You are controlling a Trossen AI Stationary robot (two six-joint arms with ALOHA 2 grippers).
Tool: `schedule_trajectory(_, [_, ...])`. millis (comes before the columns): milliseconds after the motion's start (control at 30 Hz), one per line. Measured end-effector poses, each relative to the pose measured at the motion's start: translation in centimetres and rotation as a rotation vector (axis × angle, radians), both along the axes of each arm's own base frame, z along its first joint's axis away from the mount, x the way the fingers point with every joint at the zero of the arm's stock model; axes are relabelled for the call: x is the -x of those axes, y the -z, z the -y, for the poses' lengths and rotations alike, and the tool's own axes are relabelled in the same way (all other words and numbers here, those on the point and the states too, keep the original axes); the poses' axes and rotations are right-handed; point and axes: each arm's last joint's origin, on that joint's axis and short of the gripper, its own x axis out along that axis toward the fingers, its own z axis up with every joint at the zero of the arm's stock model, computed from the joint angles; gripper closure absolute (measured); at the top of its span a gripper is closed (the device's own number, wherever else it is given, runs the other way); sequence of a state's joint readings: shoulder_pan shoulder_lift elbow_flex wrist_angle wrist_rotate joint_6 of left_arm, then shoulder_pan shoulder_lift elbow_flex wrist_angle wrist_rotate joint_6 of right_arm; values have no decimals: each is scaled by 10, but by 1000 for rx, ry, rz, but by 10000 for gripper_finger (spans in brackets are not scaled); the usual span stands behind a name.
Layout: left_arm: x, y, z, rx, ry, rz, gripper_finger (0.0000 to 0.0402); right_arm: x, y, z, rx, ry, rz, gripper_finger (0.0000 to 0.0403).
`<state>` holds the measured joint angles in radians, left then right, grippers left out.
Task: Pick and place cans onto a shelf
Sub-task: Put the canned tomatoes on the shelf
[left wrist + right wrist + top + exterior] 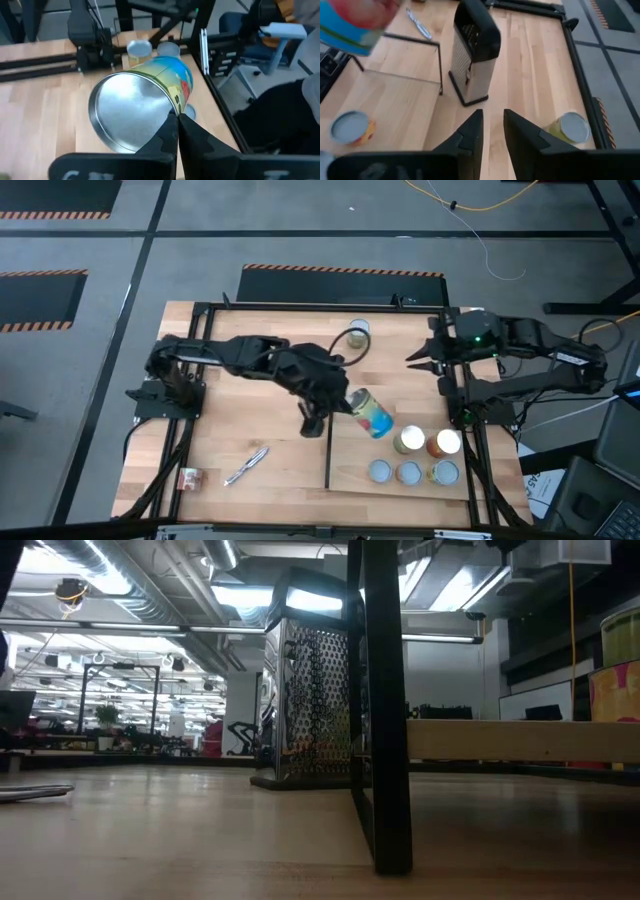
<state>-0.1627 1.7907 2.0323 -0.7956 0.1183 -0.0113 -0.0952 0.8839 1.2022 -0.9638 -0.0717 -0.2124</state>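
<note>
My left gripper (349, 398) (177, 119) is shut on a can with a blue, yellow and red label (371, 413) (150, 95), held in the air over the shelf (355, 470), a pale panel at the near right with a black bar. Several cans (410, 439) stand upright on the shelf. Another can (358, 330) stands near the table's far edge and shows in the right wrist view (570, 127). A small can (188, 477) lies at the near left. My right gripper (412, 360) (492, 120) hovers open at the far right, nothing between its fingers. My left gripper pinches the rim of the can's silver end (172, 107) between its two fingertips, which meet right at the rim. The fingers slant down from the table's left. The can is lifted clear and tilted nearly onto its side, its labelled body pointing away from the fingers.
A black-topped metal grater (313, 418) (472, 55) stands just left of the shelf's bar, under my left arm. A thin silver tool (247, 465) lies at the near left. Black frame rails (200, 330) run along the table's edges.
</note>
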Motion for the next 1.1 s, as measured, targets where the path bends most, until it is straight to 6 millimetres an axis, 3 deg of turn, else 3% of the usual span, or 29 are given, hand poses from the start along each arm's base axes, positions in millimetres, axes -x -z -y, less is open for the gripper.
schedule_trajectory(267, [-31, 4, -1, -12, -7, -51, 401, 10, -1, -1, 6, -2, 0, 322])
schedule_trajectory(500, [-47, 33, 4, -43, -13, -195, 401, 11, 5, -1, 3, -2, -33, 322])
schedule_trajectory(733, [-53, 61, 14, -140, -41, -323, 401, -1, 42, 0, -6, -3, -106, 322])
schedule_trajectory(933, [-57, 74, 24, -173, -37, -369, 401, -15, 74, 1, -14, -14, -95, 322])
schedule_trajectory(1100, [-60, 82, 31, -186, -30, -380, 401, -20, 89, 2, -14, -16, -78, 322])
